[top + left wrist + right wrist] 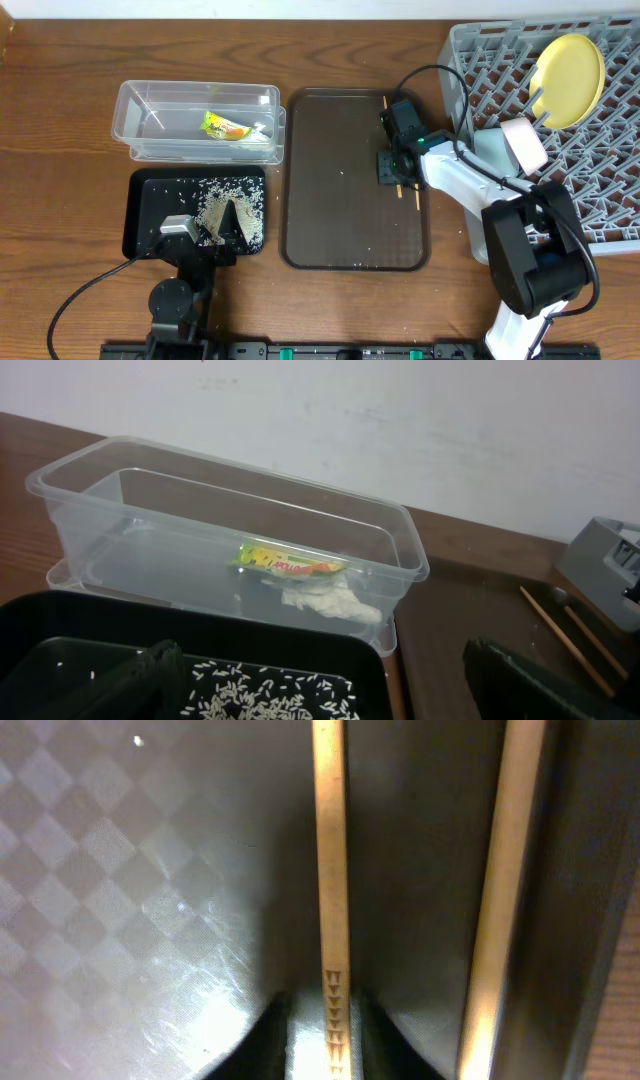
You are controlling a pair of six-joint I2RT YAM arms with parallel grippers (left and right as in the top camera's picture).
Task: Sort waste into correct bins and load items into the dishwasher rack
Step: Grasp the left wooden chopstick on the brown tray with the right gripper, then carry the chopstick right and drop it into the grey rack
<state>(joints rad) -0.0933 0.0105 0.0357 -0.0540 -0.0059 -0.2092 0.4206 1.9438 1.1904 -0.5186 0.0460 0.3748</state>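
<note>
Wooden chopstick (pixel 330 870) between fingertips of the right gripper (pixel 328 1038) on the brown tray (pixel 120 870), jaws narrowly apart, grip unclear, second chopstick (pixel 500 900) just beside it, left gripper (pixel 320 675) spread wide, empty, rice scraps (pixel 262 705) beneath it.

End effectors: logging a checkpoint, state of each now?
Left end effector: open, empty.
Right end effector: open, straddling one chopstick.

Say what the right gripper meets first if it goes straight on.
The right gripper would probably meet the chopstick centred between its jaws, on the brown tray; depth is unclear.
</note>
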